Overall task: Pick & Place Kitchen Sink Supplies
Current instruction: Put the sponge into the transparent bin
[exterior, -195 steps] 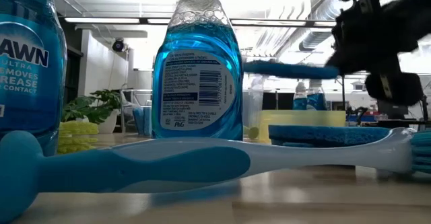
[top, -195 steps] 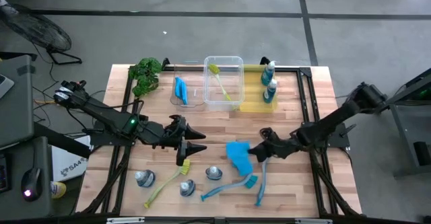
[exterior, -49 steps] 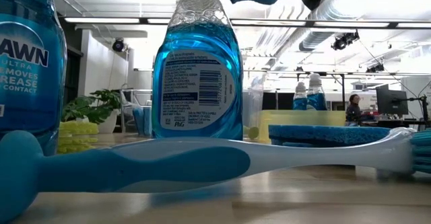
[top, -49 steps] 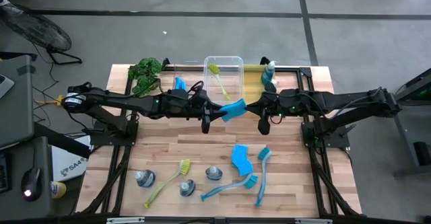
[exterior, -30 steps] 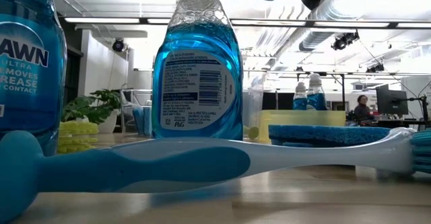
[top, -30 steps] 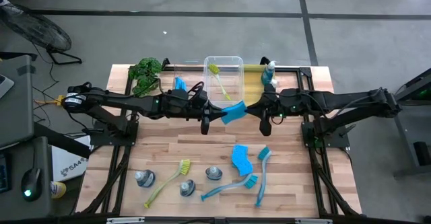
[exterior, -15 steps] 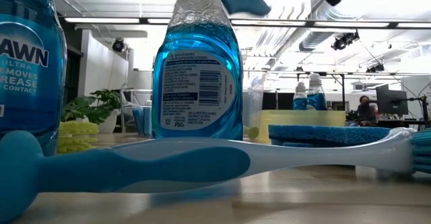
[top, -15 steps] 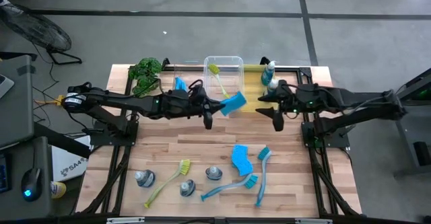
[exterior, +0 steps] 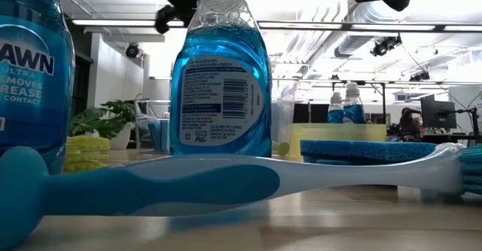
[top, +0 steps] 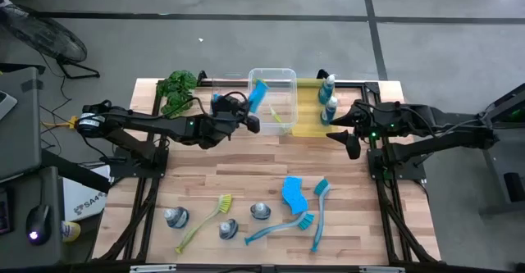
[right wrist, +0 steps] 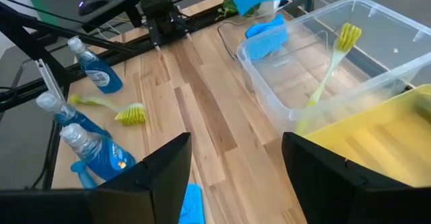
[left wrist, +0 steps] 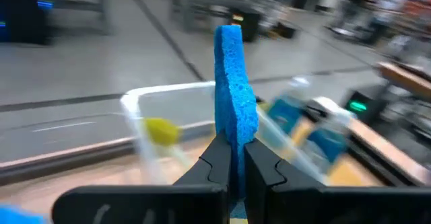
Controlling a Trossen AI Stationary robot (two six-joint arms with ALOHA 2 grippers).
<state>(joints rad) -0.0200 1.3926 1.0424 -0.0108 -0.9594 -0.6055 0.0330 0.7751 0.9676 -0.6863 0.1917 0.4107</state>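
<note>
The held sponge stood on edge, pinched between the fingers of the left gripper over the near-left part of the clear bin at the table's far side. 3 sponges in all: that 1, 1 lying just left of the clear bin, 1 flat on the wood near the front.

4 brushes: 1 yellow-green inside the clear bin, 1 yellow-green front-left, 2 blue front-right, close together by the flat sponge.

5 bottles: 2 upright in the yellow bin, which touched the clear bin's right side; 3 standing w/ grey caps along the front edge.

Right gripper hung just right of the yellow bin, fingers spread wide, holding nothing. Plant sat at the far-left corner.

Mid-table betw. arms and front clutter was bare wood, w/ open room there. Front edge was crowded; far edge was taken by bins.
</note>
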